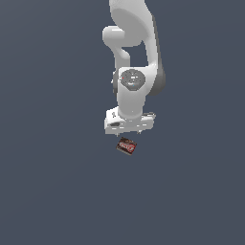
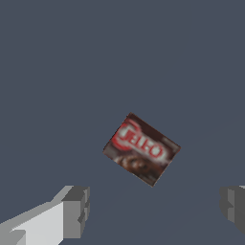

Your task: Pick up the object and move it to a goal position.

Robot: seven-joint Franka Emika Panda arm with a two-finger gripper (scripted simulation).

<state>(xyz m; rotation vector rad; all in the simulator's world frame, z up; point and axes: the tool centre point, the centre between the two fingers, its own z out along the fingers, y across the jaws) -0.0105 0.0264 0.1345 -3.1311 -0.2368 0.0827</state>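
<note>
- Below the white robot arm (image 1: 134, 57), the small dark brown-black rectangular box with a red-and-white label (image 1: 127, 146) is lying flat on the plain grey-blue surface (image 1: 48, 182), label facing up.
- The white gripper (image 1: 128, 130) is hanging just above the box with its jaws spread wide; the grey fingertips (image 2: 76, 210) are standing well apart and touching nothing.
- In the wrist view, the box (image 2: 141, 149) is sitting rotated, its edges at an angle to the line between the fingertips, and offset from the midpoint of that line.
- Risk: closing on the box at this angle is likely to catch its corners, twisting it or pushing it out of the grip.
- Descending without recentring is likely to put a fingertip on either side of the box.
- The second fingertip is being cut off at the wrist view's edge.
- The arm's base is lying outside the exterior view.
- No goal marker is showing in either view.
- The gap between gripper and box is hard to judge.
</note>
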